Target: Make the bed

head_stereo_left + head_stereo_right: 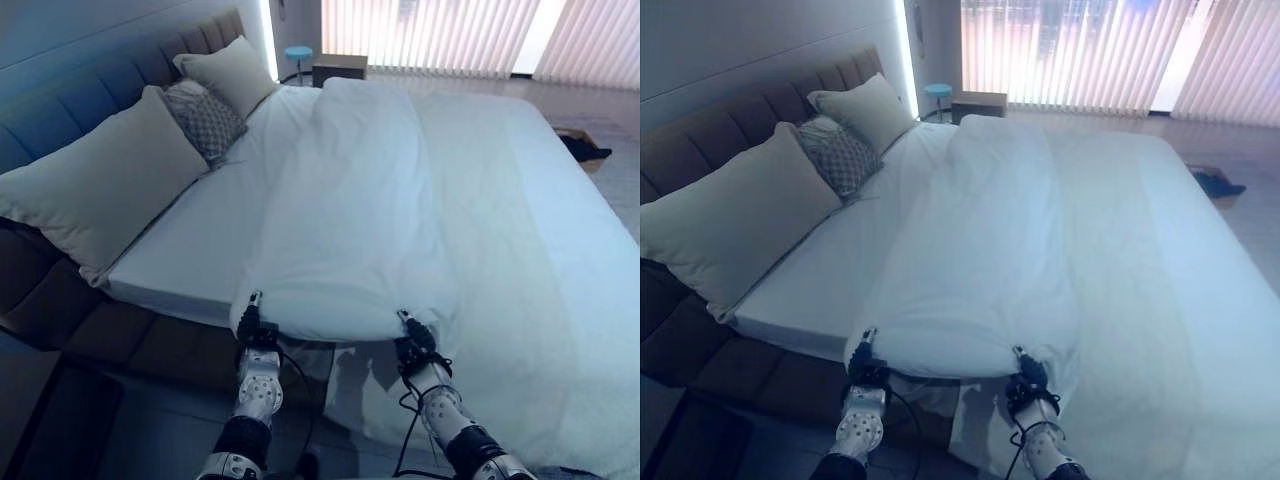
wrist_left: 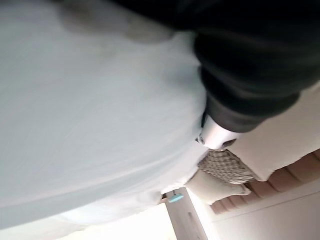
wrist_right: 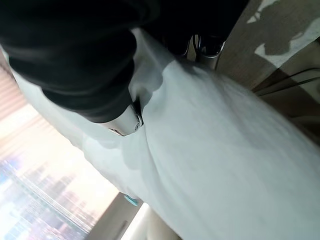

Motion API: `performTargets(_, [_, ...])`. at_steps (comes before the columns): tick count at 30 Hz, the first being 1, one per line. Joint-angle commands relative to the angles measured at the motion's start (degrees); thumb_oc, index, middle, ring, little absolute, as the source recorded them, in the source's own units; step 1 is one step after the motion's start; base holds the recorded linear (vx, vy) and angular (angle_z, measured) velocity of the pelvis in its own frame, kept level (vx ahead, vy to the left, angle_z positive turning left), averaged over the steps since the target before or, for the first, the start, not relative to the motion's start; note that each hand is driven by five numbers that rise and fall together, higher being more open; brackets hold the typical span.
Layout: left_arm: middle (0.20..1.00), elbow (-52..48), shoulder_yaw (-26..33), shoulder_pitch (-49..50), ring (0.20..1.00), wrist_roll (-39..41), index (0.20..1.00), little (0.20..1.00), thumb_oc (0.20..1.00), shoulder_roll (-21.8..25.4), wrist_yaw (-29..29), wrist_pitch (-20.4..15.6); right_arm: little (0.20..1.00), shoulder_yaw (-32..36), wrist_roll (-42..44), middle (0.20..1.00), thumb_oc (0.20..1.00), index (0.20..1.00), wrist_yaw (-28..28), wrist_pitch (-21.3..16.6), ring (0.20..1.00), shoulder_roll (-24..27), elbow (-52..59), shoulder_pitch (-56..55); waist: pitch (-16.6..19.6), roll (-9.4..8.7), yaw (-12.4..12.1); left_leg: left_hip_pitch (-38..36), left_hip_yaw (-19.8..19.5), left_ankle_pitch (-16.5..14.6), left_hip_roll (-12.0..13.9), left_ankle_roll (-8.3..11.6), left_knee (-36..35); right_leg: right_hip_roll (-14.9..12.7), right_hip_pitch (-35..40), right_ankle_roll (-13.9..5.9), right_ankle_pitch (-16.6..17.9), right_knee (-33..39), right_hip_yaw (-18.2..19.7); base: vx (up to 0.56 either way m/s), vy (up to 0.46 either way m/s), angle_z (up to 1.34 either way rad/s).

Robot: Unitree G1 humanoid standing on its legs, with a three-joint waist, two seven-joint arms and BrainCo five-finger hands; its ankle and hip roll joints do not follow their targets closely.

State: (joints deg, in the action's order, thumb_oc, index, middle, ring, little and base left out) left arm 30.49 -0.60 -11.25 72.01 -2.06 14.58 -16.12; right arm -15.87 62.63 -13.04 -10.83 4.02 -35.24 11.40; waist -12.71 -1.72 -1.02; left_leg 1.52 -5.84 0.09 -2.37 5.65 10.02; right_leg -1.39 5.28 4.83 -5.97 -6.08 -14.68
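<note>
Bed: mattress (image 1: 560, 220) fills the head views from centre to 3 o'clock; dark padded headboard (image 1: 60, 130) runs along 9 to 11 o'clock.
Duvet: one white duvet (image 1: 350, 210) lies folded back on itself in a long band from 12 o'clock down to the near edge at 6 o'clock, leaving bare sheet toward 9 o'clock.
Handling, as I judge it: soft, limp and light, bulky more than heavy. It will sag and drag between two holds, and smooth cloth may slip from a shallow pinch. Best taken at the near hem, hands well apart near the folded band's corners.
Pillows: three at 9 to 11 o'clock, two plain cream (image 1: 100, 180), one patterned (image 1: 205, 118) between them.
Far end: one low cabinet (image 1: 340, 68) and one blue stool (image 1: 297, 52) at 12 o'clock, before vertical blinds (image 1: 440, 35).
Left hand (image 1: 252, 328): at 7 o'clock, against the duvet's near hem; fingers closed, pinching the cloth.
Right hand (image 1: 412, 340): at 5 o'clock on the same hem, well apart from the left; fingers closed likewise, pinching the cloth.
</note>
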Motion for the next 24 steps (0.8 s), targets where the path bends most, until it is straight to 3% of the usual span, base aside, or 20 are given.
performTargets(1, [0.200, -4.18, 4.60, 3.43, 0.200, 0.50, 0.200, 0.200, 0.200, 3.25, -0.49, -5.32, 0.200, 2.79, -0.08, 0.200, 0.200, 0.200, 0.46, -1.95, 0.200, 0.04, 2.19, -1.56, 3.93, -1.38, -2.40, -1.27, 0.96, -1.99, 2.07, -2.04, -5.67, -1.55, -1.76, -9.01, 2.79, 3.63, 7.99, 0.09, 0.181, -0.30])
performTargets(6, [0.200, -4.42, 3.77, 3.61, 0.200, -1.48, 0.200, 0.200, 0.200, 4.45, -0.38, -4.44, 0.200, 2.64, -1.14, 0.200, 0.200, 0.200, 0.37, -1.28, 0.200, -0.08, 2.42, -2.14, 4.27, -0.98, -2.22, -3.75, 1.76, -2.11, 0.88, -3.22, -8.76, -3.27, -1.06, -10.28, 4.00, 4.86, 8.15, 0.07, 0.244, 0.16])
performTargets(9, [0.200, -6.24, 4.25, 2.25, 0.200, -4.73, 0.200, 0.200, 0.200, 6.61, 0.31, -4.99, 0.200, 1.24, -2.53, 0.200, 0.200, 0.200, 1.10, -0.86, 0.200, -0.22, 4.22, 0.33, 3.76, -0.54, -2.66, -4.01, 4.29, -2.90, -0.19, -4.65, -8.93, -5.10, -2.56, -11.70, 5.39, 3.85, 9.47, 0.01, 0.292, 0.02])
performTargets(15, [0.200, -16.03, 6.55, -1.39, 0.200, -11.16, 0.200, 0.200, 0.200, 12.32, 1.29, -7.36, 0.200, 0.52, -6.88, 0.200, 0.200, 0.200, 3.04, -2.70, 0.200, 2.17, 15.98, 5.56, 3.22, 0.03, -3.02, -4.13, 6.10, -3.57, -1.29, -5.87, -9.20, -6.63, -4.89, -12.94, 5.98, 1.40, 10.43, 0.00, 0.193, -0.24])
performTargets(19, [0.200, -30.16, 10.27, -2.33, 0.200, -16.26, 0.200, 0.200, 0.200, 16.09, -1.26, -11.12, 0.200, 2.98, -10.55, 0.200, 0.200, 0.200, 8.08, -6.26, 0.200, 5.14, 29.78, 8.97, 3.51, 0.22, -3.53, -5.44, 6.93, -4.08, -1.74, -6.61, -10.47, -7.43, -5.59, -13.37, 6.42, 0.02, 9.58, 0.03, 0.123, -0.14])
performTargets(24, [0.200, -39.31, 11.91, 1.35, 0.200, -22.21, 0.200, 0.200, 0.200, 15.52, -1.88, -11.60, 0.200, 4.85, -14.00, 0.200, 0.200, 0.200, 10.39, -7.66, 0.200, 5.74, 36.65, 7.23, 3.47, -0.13, -4.96, -6.31, 7.95, -4.36, -1.89, -6.86, -11.73, -8.90, -5.67, -13.77, 7.42, -0.27, 5.52, 0.02, 0.039, -0.15])
